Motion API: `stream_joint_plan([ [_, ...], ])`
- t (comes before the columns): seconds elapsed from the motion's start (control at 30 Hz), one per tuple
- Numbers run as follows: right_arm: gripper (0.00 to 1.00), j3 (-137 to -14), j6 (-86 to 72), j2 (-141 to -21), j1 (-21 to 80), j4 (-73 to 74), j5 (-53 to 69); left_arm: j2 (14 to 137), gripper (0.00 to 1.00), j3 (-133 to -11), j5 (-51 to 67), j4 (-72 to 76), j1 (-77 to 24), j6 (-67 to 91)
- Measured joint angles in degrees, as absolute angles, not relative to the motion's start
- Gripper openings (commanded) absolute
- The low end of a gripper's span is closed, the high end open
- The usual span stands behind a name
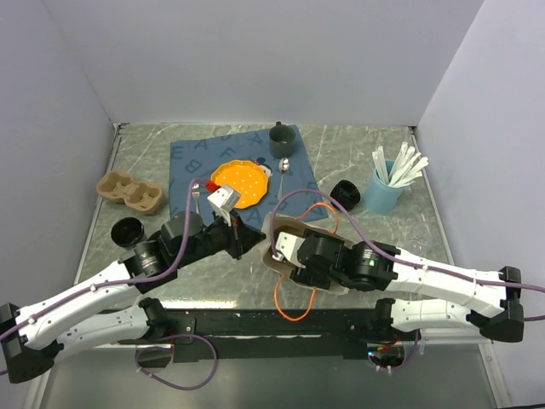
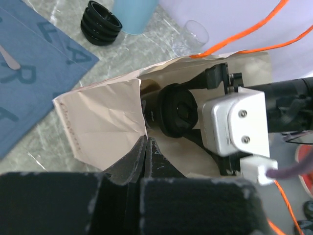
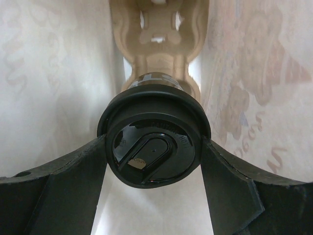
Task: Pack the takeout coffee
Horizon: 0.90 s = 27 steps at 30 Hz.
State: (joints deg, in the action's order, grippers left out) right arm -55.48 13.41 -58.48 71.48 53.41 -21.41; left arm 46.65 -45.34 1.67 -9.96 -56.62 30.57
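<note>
Two arms are seen from above meeting at a brown paper bag with orange cord handles (image 1: 281,228), which stands at the near middle of the grey marbled table (image 1: 358,145). The left gripper (image 1: 251,234) is set against the bag's left edge, and the right gripper (image 1: 285,256) is sunk into the bag's mouth from the right. At the far left a tan pulp two-cup carrier (image 1: 129,192) is laid, with a loose black lid (image 1: 128,230) just near of it. A blue lettered placemat (image 1: 192,158) at the far middle bears an orange plate (image 1: 243,181) and a dark mug (image 1: 281,135). To the right a light blue tumbler of white stirrers (image 1: 381,194) is placed, a stack of black lids (image 1: 347,194) just beside it.

From the left wrist, the left pincer is seen pressed together on the bag's creased rim, which is pulled open towards the camera. Inside the mouth a black-lidded takeout coffee cup (image 2: 178,111) is seen, with the right arm's silver camera housing (image 2: 234,122) just to its right.

From the right wrist, the cup is viewed lid-on, deep between the bag's pale walls. It is pinched at the lid by the right gripper's black fingers (image 3: 63,186), one touching each side. Beyond the cup a second pulp carrier (image 3: 159,29) is seen at the bag's bottom; whether the cup is seated in it cannot be told.
</note>
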Motion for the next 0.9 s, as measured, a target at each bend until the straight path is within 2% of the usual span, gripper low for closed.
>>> stream_joint_plan([
  [0.33, 0.37, -52.9, 14.7, -59.2, 70.7, 50.3, -23.5, 49.3, 0.01, -45.3, 1.1, -6.6, -56.6, 25.3],
  [0.9, 0.38, -48.9, 17.7, -55.8, 64.4, 48.9, -23.3, 48.5, 0.01, -43.3, 1.9, -5.4, -56.6, 26.3],
])
